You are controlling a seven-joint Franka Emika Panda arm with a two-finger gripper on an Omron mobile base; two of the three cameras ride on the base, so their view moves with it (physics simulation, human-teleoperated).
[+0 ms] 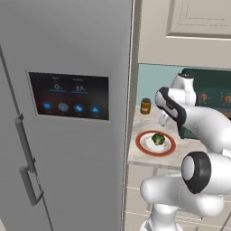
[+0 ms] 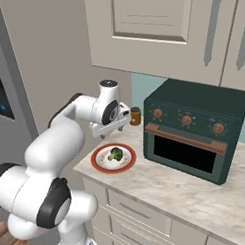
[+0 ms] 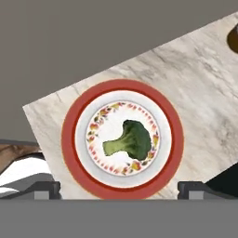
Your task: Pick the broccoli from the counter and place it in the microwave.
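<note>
1. Cream panelled cabinets hang over one light marbled counter (image 2: 197, 192), with a pale teal wall behind it and one tall grey fridge (image 1: 67, 113) at its left end, its door carrying one dark touch screen (image 1: 69, 95) and one long handle
2. One red-rimmed white plate (image 3: 70, 139) lies near the counter's left front corner
3. One broccoli (image 3: 128, 139) lies on its side in the middle of that plate, dark head to the right and paler stem to the left in the hand view; it also shows on the plate in the left base view (image 1: 158, 138) and the right base view (image 2: 115, 154)
4. One dark green countertop oven (image 2: 192, 137) stands to the right of the plate, apart from it, with three round knobs above one copper-coloured bar handle
5. One small jar (image 2: 136, 115) with amber contents and a dark lid stands at the back of the counter, near the oven's left side
6. One gripper (image 3: 119, 189) hangs above the plate and looks straight down on it; the jaws stand wide apart, one tip at either side of the plate's near rim, and grip nothing, clear of the broccoli
</note>
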